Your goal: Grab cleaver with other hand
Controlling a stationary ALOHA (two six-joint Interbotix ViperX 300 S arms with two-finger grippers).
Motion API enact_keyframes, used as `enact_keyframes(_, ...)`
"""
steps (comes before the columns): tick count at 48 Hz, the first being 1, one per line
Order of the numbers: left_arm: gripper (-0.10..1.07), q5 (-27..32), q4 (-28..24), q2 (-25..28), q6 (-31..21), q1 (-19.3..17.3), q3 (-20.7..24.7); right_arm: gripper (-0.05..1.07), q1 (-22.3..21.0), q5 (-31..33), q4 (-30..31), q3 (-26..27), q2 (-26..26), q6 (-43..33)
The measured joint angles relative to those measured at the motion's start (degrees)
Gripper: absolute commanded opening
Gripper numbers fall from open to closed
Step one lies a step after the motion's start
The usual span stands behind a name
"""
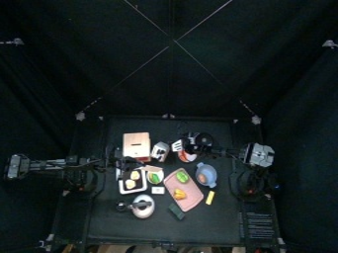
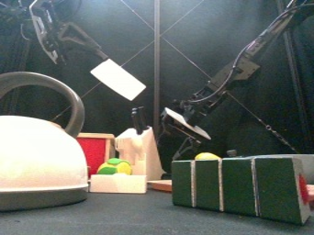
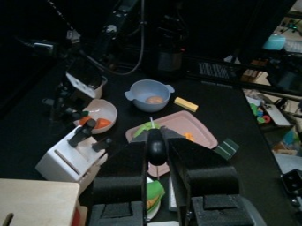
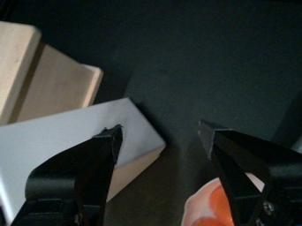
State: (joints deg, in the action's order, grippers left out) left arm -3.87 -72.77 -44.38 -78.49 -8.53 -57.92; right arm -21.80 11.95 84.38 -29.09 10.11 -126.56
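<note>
The cleaver has a pale rectangular blade (image 2: 117,79) and hangs tilted high above the table's left side. Its dark handle (image 3: 154,148) sits between the jaws of my left gripper (image 3: 154,155), which is shut on it. My right gripper (image 4: 160,132) is open and empty. In the right wrist view a pale grey flat slab (image 4: 77,146), the top of the knife block, lies just past its jaws without touching them. In the front view the right gripper (image 2: 185,124) hangs lower than the blade and to its right.
A white knife block (image 2: 141,149) stands beneath the grippers beside a wooden box (image 1: 136,143). A kettle (image 2: 37,156) and green blocks (image 2: 245,184) stand at the front edge. A blue bowl (image 3: 151,93), a pink board (image 3: 189,129) and an orange bowl (image 3: 101,120) lie around.
</note>
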Motion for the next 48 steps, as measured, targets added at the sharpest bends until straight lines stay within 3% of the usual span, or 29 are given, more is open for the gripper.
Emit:
enact_keyframes(16,0.46,0.09,-0.09,0.26,0.00,-1.67,-2.55,0.99,10.11,3.16,-8.17,-0.09,-7.47,0.09)
enact_keyframes(24,0.46,0.09,-0.18,0.09,0.00,-1.85,-2.72,0.99,15.56,17.75,-14.50,0.35,-8.53,0.79)
enact_keyframes(29,0.46,0.18,-0.62,0.00,0.00,-2.11,-2.72,0.99,17.93,27.16,-19.25,1.05,-9.14,5.98)
enact_keyframes(34,0.46,0.18,-1.49,0.09,0.00,-2.29,-2.81,0.99,18.90,34.01,-30.32,4.31,-9.32,18.19)
enact_keyframes(41,0.46,-0.09,-1.93,0.09,-0.18,-2.20,-2.81,0.99,19.16,42.63,-48.25,11.34,-9.05,42.98)
enact_keyframes(48,0.46,-1.14,-2.11,0.09,0.00,-1.49,-2.81,0.99,18.54,47.02,-60.56,17.58,-7.65,61.52)
